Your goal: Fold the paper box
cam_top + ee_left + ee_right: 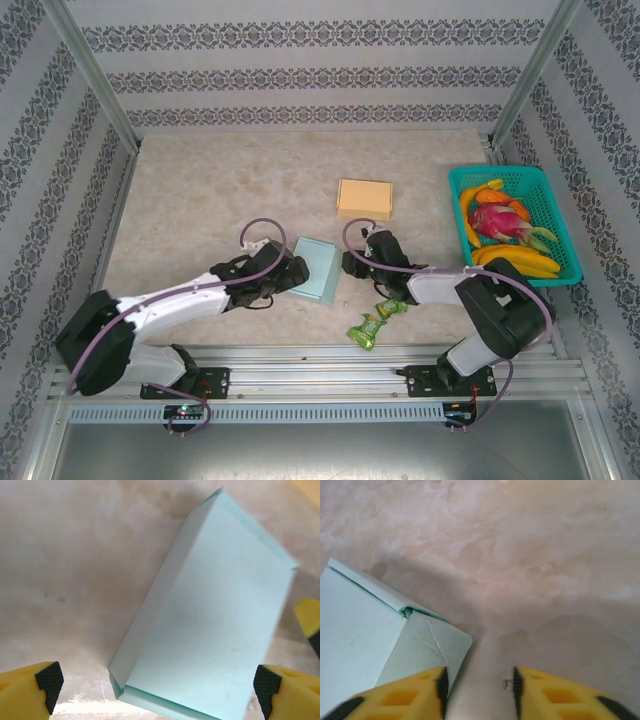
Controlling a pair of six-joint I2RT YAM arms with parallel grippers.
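The paper box (320, 268) is pale blue-green and lies flat on the table between my two grippers. In the left wrist view the box (210, 625) reaches from the upper right down between my fingers, a folded side flap along its left edge. My left gripper (157, 685) is open wide, its pads apart on either side of the box's near end, not touching it. My right gripper (480, 687) is open by a narrow gap with bare table between the pads. The box's creased end flap (427, 647) lies just outside its left finger (420, 695).
A shut orange-yellow box (364, 198) lies behind the paper box. A teal basket (568, 235) of fruit stands at the right edge. Green candy wrappers (375, 322) lie near the front rail. Patterned walls enclose the table.
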